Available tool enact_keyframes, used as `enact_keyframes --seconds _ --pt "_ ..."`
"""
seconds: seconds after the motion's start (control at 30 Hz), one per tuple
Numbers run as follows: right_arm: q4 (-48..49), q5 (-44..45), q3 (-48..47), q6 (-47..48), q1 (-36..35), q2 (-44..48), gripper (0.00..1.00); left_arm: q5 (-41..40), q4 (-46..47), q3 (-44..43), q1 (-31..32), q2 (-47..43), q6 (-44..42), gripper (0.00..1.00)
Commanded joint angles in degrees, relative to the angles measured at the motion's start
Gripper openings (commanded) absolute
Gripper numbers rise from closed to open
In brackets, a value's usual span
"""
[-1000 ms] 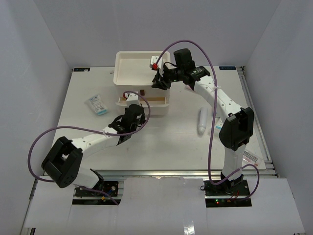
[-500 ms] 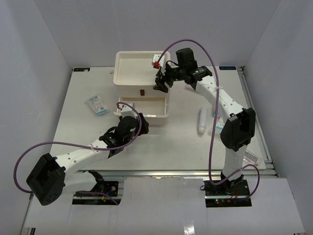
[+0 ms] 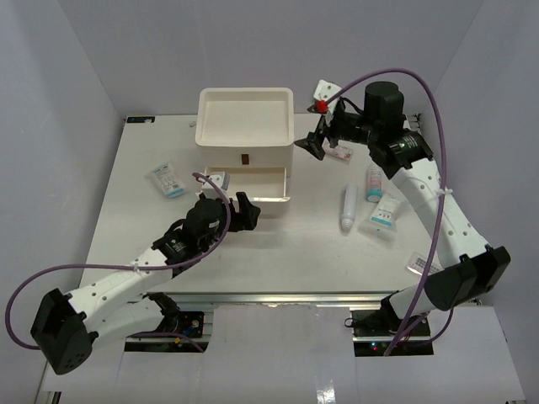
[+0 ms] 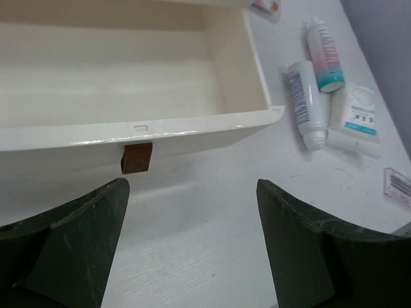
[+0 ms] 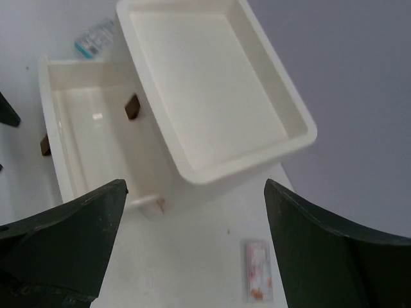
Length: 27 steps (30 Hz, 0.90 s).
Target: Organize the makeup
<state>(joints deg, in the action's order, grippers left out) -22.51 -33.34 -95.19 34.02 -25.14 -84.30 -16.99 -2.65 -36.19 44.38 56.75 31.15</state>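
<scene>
Both tools gape empty: the left tool [image 4: 191, 192] faces the bare open drawer [image 4: 192, 122], while the right tool [image 5: 196, 192] hovers near the flat packet [image 5: 258, 279], likely its next pick.

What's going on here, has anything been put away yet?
Not that shows. The left gripper hangs open in front of the pulled-out drawer of the white box; that drawer is empty. The right gripper, also open and empty, hovers by the box's right side, near a flat pink packet on the table. Two tubes and a sachet lie loose further right.
</scene>
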Motion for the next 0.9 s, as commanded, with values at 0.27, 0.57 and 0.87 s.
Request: enact_keyframes --seconds 0.27,0.57,0.87 --pt "1.41 12.2 26.96 -20.99 22.85 6.22 0.91 10.18 -10.76 -12.58 0.18 -11.03 -11.4 0.98" --pt "0.09 26.67 25.11 -30.53 28.57 -3.59 0.94 0.66 -12.49 -10.18 0.18 -16.14 -19.12 0.98" --pt "-2.81 29.74 13.52 -36.19 28.57 -19.64 0.97 -2.93 -12.87 -7.23 0.18 -21.56 -20.56 0.98"
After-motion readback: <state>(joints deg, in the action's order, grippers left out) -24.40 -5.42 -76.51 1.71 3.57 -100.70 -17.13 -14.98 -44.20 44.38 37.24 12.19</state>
